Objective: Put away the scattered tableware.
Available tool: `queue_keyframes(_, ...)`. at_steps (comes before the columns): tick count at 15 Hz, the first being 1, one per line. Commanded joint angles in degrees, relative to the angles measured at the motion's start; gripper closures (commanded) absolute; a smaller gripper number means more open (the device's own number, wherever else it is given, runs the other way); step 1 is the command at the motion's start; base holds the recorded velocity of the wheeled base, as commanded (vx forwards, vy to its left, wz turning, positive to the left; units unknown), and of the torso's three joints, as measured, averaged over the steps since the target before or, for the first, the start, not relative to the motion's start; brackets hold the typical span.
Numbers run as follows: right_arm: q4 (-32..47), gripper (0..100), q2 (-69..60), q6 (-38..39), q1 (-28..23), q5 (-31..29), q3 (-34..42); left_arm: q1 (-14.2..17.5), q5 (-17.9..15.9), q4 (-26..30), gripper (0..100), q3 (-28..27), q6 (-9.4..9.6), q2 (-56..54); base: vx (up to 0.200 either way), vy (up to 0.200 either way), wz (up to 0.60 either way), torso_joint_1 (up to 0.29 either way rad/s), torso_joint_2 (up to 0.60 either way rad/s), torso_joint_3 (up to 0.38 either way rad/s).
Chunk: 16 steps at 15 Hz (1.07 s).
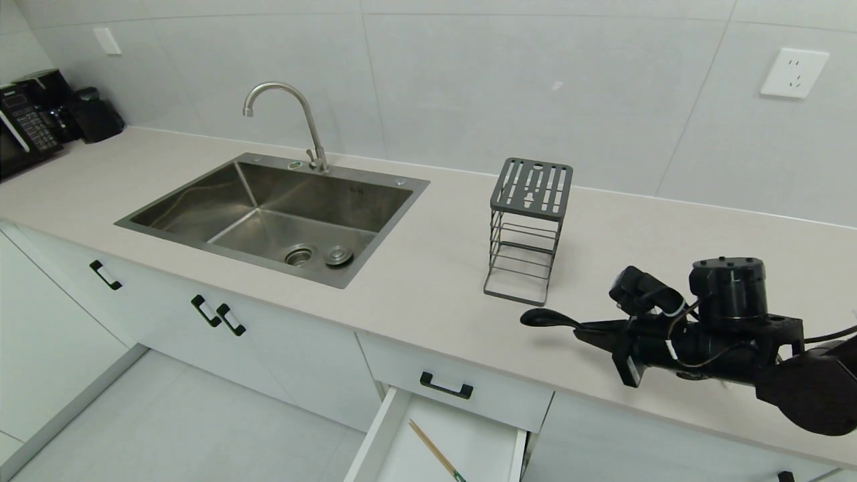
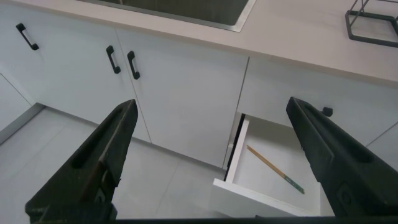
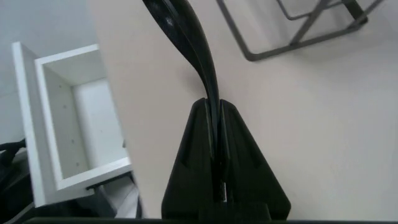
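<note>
Clamped shut on the handle end, right gripper (image 1: 590, 328) with black spoon (image 1: 554, 320), just beside the rack (image 1: 529, 227) on its counter-edge side. Light, stiff, glossy (probably slippery); safer gripped mid-handle. Left gripper (image 2: 210, 107) spread wide, lower than the rack, out in front of the cabinets.

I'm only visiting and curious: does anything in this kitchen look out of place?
One drawer below the counter stands open, with a lone chopstick lying slantwise inside. A black spoon is clamped in the right gripper above the counter.
</note>
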Motion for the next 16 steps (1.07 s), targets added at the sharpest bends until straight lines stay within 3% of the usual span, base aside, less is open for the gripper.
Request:
queue_keyframes(1,0.0,100,-3.8,1.0,4.3,-1.3,2.7,0.0,0.0,0.0,0,0.0,-0.02,0.0,0.000,0.000,0.00,0.000,0.00,0.000)
queue_keyframes(3,-0.1,100,-4.7,4.0,9.2,-4.0,3.6,0.0,0.0,0.0,0,0.0,-0.02,0.0,0.000,0.000,0.00,0.000,0.00,0.000)
queue_keyframes(7,-0.2,100,-4.7,4.4,12.7,-5.7,3.5,0.0,0.0,0.0,0,0.0,-0.02,0.0,0.000,0.000,0.00,0.000,0.00,0.000)
queue_keyframes(10,-2.9,100,-4.6,6.1,18.5,-9.8,3.5,0.0,0.0,0.0,0,0.0,-0.02,0.0,0.000,0.000,0.00,0.000,0.00,0.000)
queue_keyframes(16,-4.5,100,-4.3,18.9,29.0,-20.6,0.9,0.0,0.0,0.0,0,0.0,-0.02,0.0,0.000,0.000,0.00,0.000,0.00,0.000)
